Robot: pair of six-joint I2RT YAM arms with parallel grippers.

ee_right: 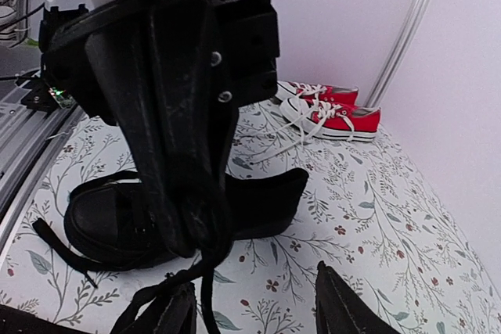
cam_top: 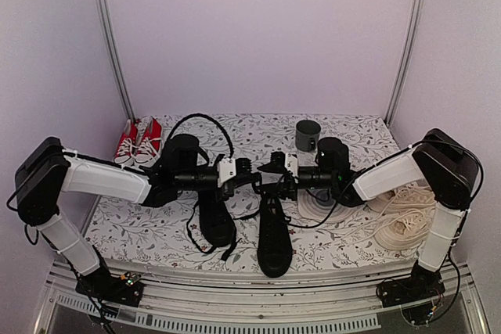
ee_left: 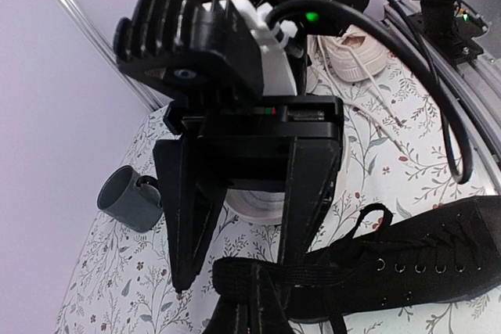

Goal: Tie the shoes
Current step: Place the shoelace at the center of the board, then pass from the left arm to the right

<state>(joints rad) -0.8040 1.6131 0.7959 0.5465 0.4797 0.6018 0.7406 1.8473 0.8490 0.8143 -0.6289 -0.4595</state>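
Two black shoes lie side by side near the front edge, the left one (cam_top: 214,220) and the right one (cam_top: 274,242), with loose black laces. Both grippers meet just above them. My left gripper (cam_top: 252,180) is shut on a flat black lace (ee_left: 352,187) that runs to the right shoe (ee_left: 423,263). In the right wrist view the left gripper (ee_right: 197,242) hangs tips down with the lace (ee_right: 205,287) trailing from it. My right gripper (ee_right: 250,307) is open, its fingers (ee_left: 188,217) straddling the left gripper's tip, and the lace passes beside one finger.
Small red sneakers (cam_top: 139,142) stand at the back left. A grey cup (cam_top: 308,135) is at the back centre. Cream sneakers (cam_top: 405,218) with white laces sit at the right, and a white round object (cam_top: 319,202) lies under the right arm. Metal rails run along the front edge.
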